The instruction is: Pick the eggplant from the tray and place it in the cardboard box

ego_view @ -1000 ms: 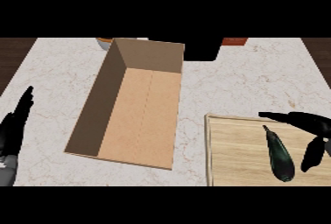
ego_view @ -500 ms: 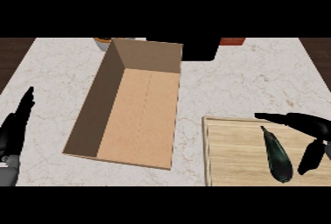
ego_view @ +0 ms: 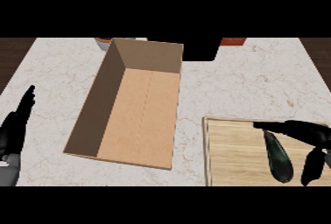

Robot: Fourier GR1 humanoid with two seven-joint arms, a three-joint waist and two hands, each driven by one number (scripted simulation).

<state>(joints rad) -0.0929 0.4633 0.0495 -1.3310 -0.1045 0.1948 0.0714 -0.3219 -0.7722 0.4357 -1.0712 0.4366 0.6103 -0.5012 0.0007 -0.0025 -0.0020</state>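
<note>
No text, label, brand, number or sign can be read on anything here.

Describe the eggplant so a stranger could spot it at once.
Find the wooden tray at the counter's lower right, beside the open cardboard box. The eggplant lies on it lengthwise, a dark glossy green-black oblong, between the right hand's matte black spread fingers.

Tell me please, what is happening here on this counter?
A robot is working at a marble counter. Its right hand is over the wooden tray, fingers spread on both sides of the dark eggplant, which lies on the tray. The cardboard box stands open to the left with nothing visible in it. The left hand rests open at the left edge.
</note>
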